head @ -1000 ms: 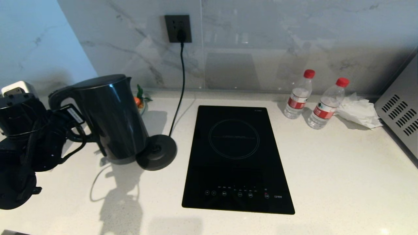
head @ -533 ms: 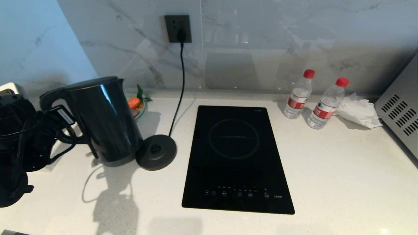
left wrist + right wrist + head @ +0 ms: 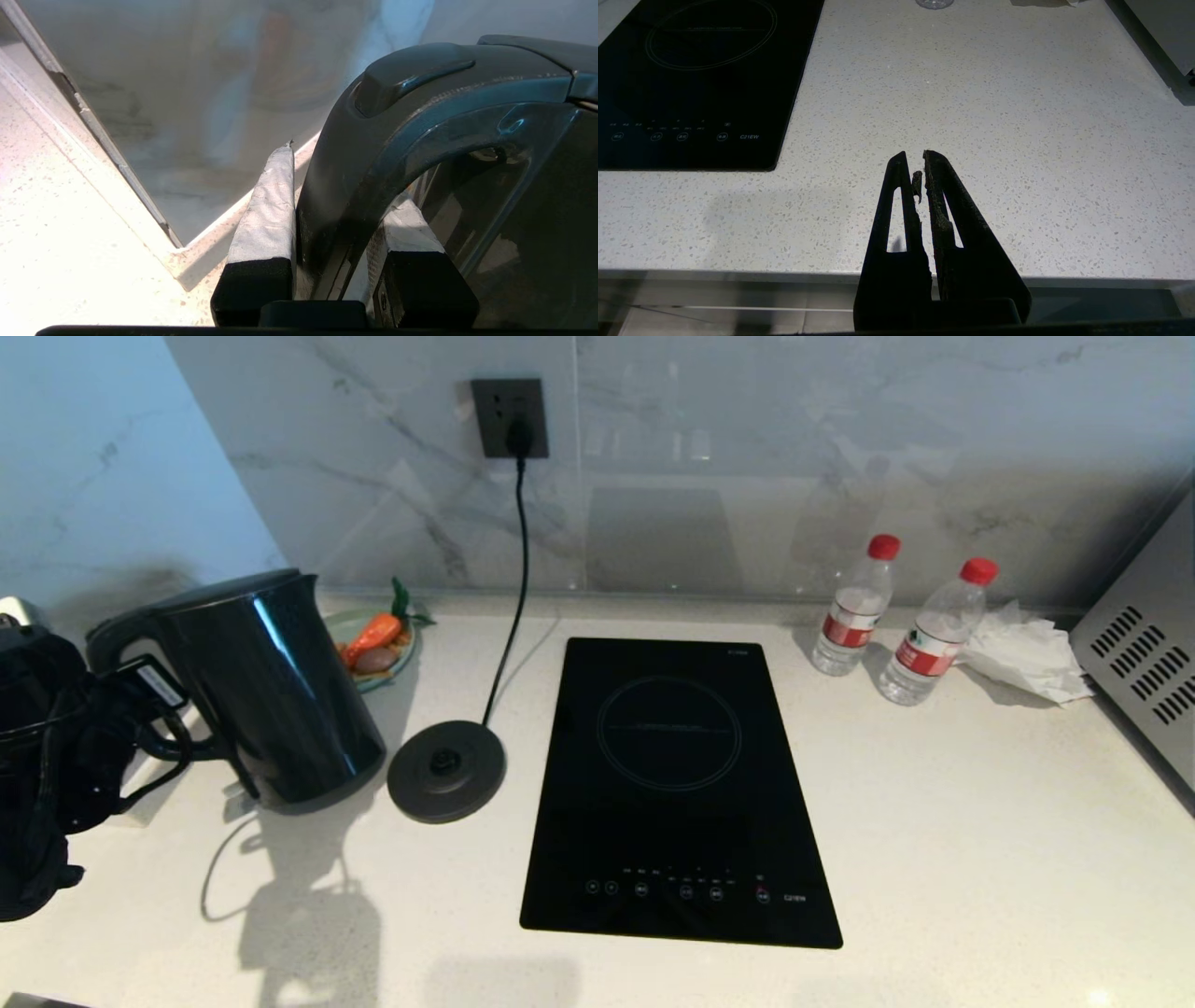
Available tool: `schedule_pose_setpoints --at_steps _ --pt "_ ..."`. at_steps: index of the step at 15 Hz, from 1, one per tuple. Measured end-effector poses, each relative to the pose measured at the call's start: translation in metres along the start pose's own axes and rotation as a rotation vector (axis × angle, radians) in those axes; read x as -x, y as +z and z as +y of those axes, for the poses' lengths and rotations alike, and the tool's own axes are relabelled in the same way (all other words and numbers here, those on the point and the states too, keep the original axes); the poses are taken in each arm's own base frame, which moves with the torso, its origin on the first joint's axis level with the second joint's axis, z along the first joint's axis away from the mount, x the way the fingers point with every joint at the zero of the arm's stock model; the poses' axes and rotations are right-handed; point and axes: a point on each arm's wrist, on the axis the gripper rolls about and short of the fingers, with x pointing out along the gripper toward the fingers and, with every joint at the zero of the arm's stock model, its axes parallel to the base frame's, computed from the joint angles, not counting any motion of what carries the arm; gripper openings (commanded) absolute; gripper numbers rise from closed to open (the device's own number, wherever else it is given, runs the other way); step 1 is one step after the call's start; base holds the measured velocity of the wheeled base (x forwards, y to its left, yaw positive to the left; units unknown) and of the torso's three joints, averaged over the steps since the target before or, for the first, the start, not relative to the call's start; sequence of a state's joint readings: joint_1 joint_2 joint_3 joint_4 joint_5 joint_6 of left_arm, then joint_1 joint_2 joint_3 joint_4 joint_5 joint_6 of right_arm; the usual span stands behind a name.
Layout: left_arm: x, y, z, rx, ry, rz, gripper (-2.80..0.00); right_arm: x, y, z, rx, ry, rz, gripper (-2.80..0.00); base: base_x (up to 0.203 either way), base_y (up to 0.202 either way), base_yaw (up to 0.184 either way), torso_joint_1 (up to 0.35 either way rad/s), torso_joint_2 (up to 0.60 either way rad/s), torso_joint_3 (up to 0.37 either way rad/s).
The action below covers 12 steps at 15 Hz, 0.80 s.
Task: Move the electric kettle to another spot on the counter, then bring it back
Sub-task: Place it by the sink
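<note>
Kettle off its base

Left tool (image 3: 334, 210) grasps the electric kettle (image 3: 271, 691) by its handle, at nine o'clock of the base disc (image 3: 446, 771); right tool (image 3: 920, 163) clenched above the bench (image 3: 1017, 116).

Only legible text I get: "C21EW" in white on the cooktop (image 3: 691, 84), printed at the front right corner of its glass, just right of the row of touch-control icons. Bottle labels (image 3: 848, 630), near the cooktop's back right corner, are red and white but unreadable from here.

Electric kettle (image 3: 266, 695) left of base disc (image 3: 446, 771) on counter (image 3: 934, 859).
</note>
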<state>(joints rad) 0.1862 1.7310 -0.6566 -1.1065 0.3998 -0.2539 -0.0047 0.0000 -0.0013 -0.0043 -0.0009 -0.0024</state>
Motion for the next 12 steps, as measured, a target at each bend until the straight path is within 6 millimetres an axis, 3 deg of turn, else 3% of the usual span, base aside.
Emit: schedule_pose_setpoints --at_steps 12 --pt "-0.017 0.004 0.027 -0.004 0.000 0.012 -2.80 0.000 0.000 0.000 0.001 0.001 0.000 -2.80 0.000 0.000 0.000 0.000 0.00 0.000"
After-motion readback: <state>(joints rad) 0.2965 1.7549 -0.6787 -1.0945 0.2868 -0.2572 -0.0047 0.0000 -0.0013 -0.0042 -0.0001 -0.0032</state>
